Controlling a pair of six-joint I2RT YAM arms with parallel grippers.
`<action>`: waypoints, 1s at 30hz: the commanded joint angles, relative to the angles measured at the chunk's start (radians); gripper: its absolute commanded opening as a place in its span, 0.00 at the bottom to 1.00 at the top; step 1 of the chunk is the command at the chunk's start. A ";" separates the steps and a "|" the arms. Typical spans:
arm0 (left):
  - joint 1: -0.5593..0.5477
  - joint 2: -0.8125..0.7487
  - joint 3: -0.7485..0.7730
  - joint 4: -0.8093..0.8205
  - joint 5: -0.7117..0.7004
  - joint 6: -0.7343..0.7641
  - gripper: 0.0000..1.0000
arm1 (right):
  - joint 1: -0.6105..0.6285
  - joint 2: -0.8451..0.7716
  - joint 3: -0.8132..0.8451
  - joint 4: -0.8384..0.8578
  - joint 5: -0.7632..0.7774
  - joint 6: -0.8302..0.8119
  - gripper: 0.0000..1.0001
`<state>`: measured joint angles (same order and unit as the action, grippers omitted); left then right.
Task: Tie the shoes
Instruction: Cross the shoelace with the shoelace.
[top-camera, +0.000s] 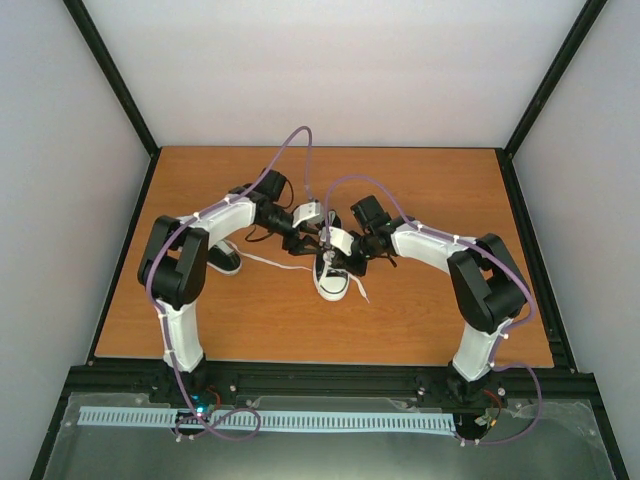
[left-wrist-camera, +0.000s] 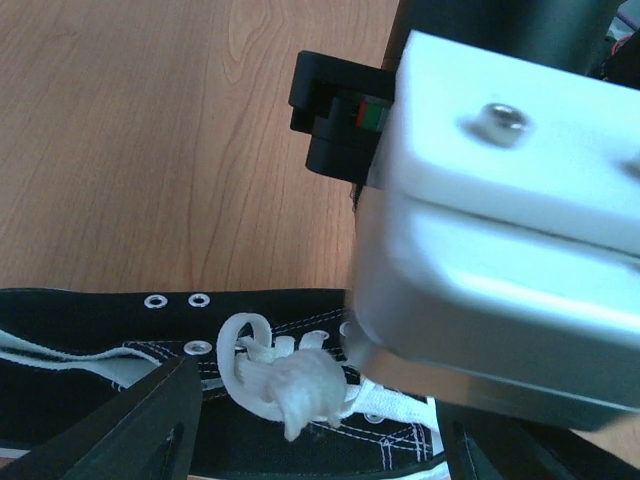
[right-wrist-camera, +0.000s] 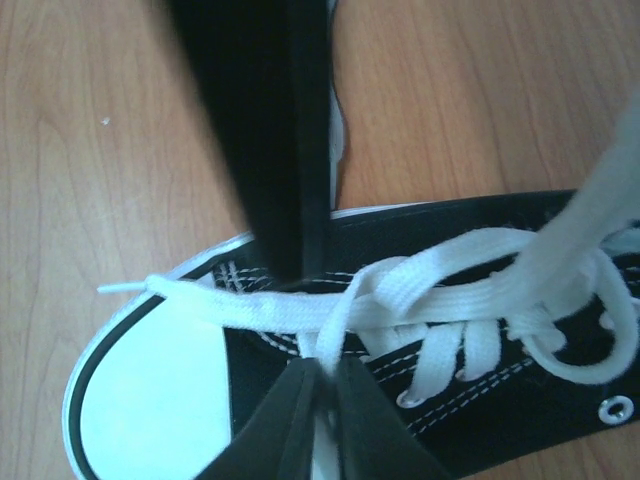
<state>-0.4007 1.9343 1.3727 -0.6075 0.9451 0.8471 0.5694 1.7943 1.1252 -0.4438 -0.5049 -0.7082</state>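
One of the shoes (top-camera: 332, 280), black with a white toe cap, lies mid-table, toe toward the arms. Another shoe (top-camera: 224, 258) sits partly hidden behind the left arm. My right gripper (right-wrist-camera: 325, 372) is shut on a white lace strand (right-wrist-camera: 345, 315) just above the toe cap (right-wrist-camera: 150, 400). My left gripper (left-wrist-camera: 320, 445) stands open astride the shoe's eyelets, over a frayed knot and small loop of lace (left-wrist-camera: 290, 385). One of its dark fingers (right-wrist-camera: 265, 130) crosses the right wrist view. The right gripper's white body (left-wrist-camera: 500, 200) fills much of the left wrist view.
A loose lace end (top-camera: 270, 263) trails over the wooden table (top-camera: 440, 180) between the two shoes, and another end (top-camera: 361, 291) lies right of the centre shoe. Both arms meet over the centre shoe. Black frame posts and white walls bound the table.
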 joint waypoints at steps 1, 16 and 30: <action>-0.024 0.010 0.032 0.033 0.023 -0.036 0.67 | 0.006 -0.001 0.018 0.015 0.011 0.004 0.03; -0.049 0.043 0.067 0.042 0.024 -0.093 0.28 | -0.015 -0.080 -0.005 0.042 0.016 0.121 0.03; -0.041 0.013 0.035 -0.025 -0.062 0.033 0.01 | -0.080 -0.073 -0.003 0.057 0.012 0.213 0.03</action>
<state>-0.4454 1.9617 1.4029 -0.6113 0.9108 0.8089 0.5018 1.7386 1.1137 -0.4007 -0.4850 -0.5282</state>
